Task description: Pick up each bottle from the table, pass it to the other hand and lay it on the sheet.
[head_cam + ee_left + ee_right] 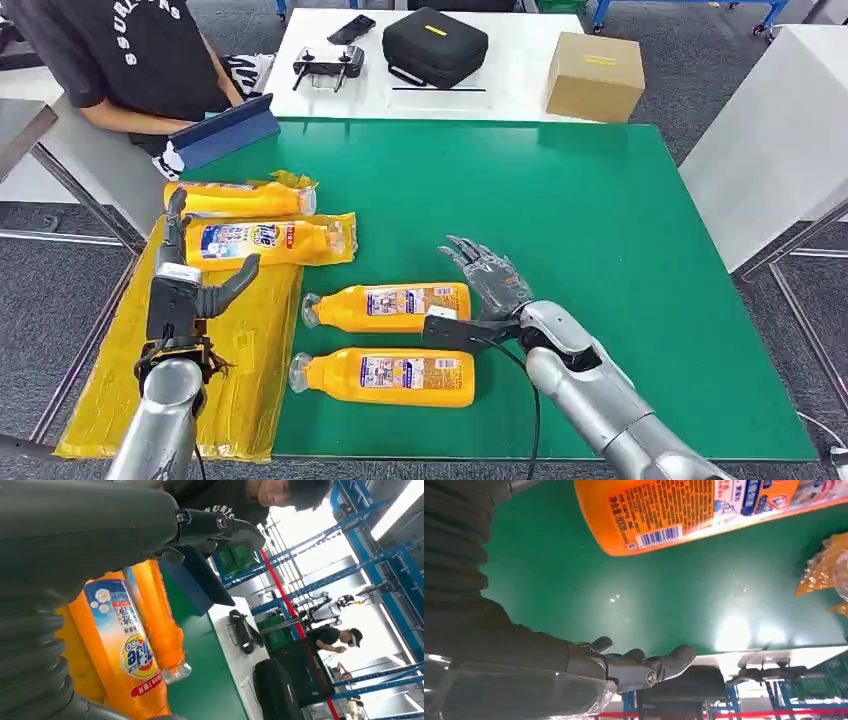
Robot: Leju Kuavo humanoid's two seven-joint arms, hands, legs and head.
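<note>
Bottles: two are already laid on the yellow sheet [250,350] at the counter's left edge. The upper bottle [390,307] lies lengthwise just beside the empty, spread right hand [490,280]; left hand [185,275] is empty too.

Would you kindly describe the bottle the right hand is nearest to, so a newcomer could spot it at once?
Start at the green mat and find the two orange bottles lying bare on it, right of the yellow sheet. The one meant is the farther bottle, its base beside the open right hand. Unlike the nearer bottle, it lies closer to the two on the sheet.
</note>
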